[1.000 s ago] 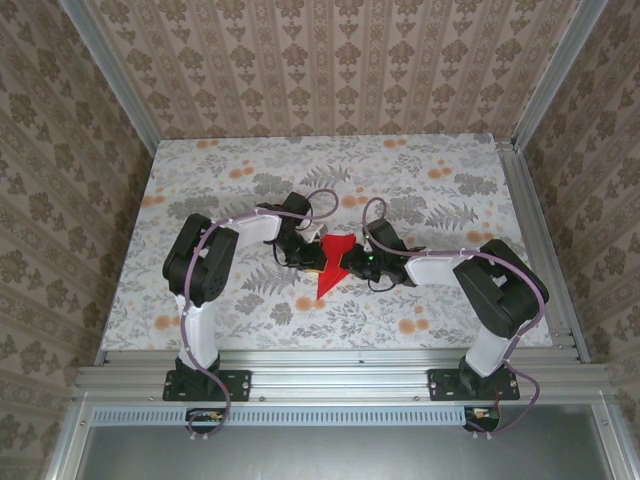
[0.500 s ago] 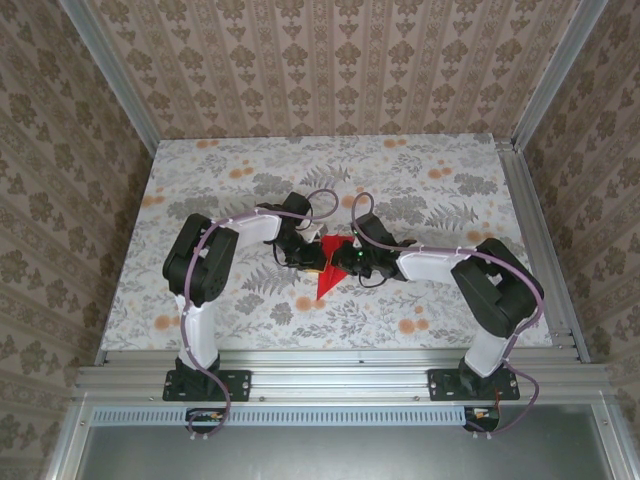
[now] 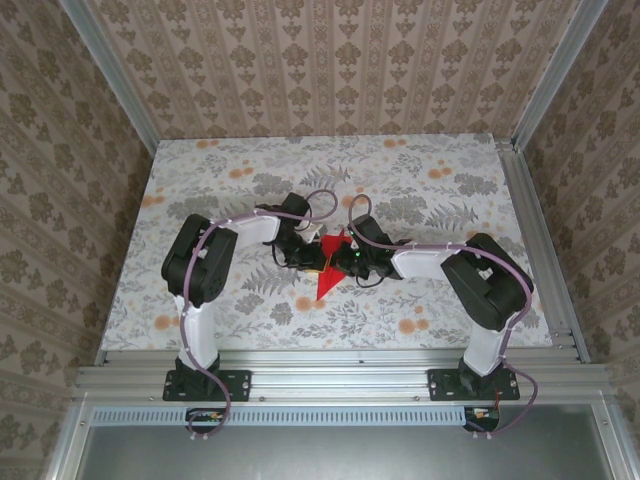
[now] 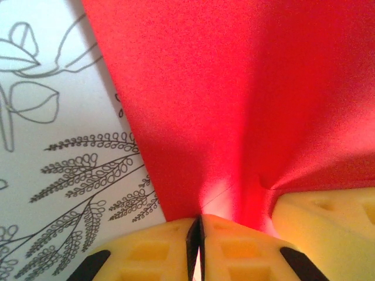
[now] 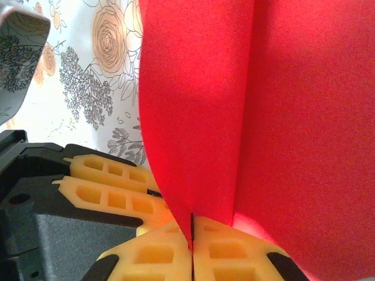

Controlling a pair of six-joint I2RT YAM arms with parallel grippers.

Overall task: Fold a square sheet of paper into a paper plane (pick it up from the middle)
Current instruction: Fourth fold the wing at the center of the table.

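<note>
Pinched tight on the left by the left gripper point(image 4: 196, 225): the folded red paper point(image 3: 325, 271), at the middle of the flowery table point(image 3: 450, 200), pointy end toward the arm bases. Pinched tight on the right by the right gripper point(image 5: 191, 231) too.

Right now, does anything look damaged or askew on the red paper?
Slightly: the thin bright red folded paper puckers into a small wrinkle beside the left tool. No tear shows. The right tool pinches it too.
</note>
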